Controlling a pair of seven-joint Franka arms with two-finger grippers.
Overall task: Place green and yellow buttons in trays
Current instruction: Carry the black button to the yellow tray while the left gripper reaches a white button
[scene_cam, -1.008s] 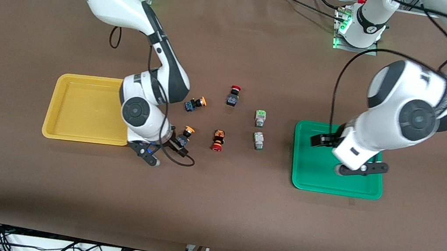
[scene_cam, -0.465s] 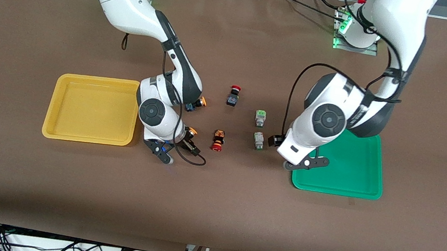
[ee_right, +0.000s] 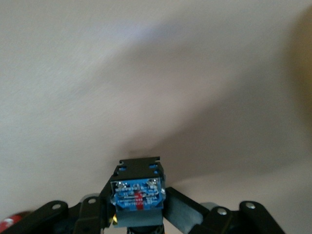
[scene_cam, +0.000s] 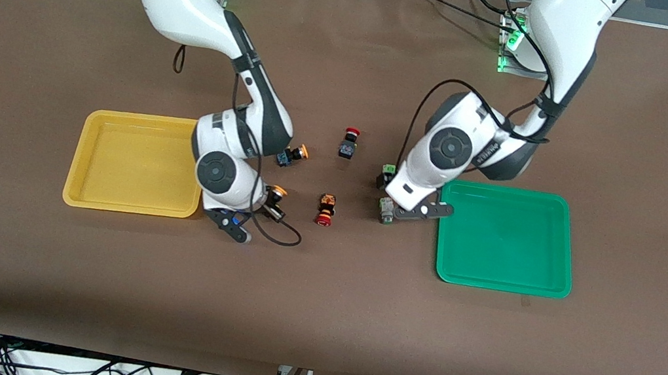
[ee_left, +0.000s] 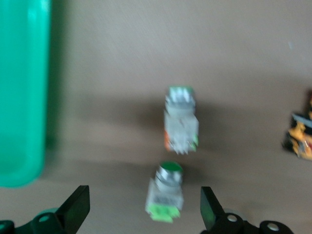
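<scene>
Two green buttons under the left hand (ee_left: 141, 209)

Fingers (ee_left: 77, 207) spread wide over the brown surface (ee_left: 146, 53); one green-capped button (ee_left: 165, 192) between them, the other (ee_left: 181, 121) just beside it. Green tray (ee_left: 22, 92) at one edge, orange switch (ee_left: 300, 136) at another.

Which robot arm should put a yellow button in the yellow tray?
The right one, probably. Its right gripper has its jaws shut on a yellow button, just beside the yellow tray.
</scene>
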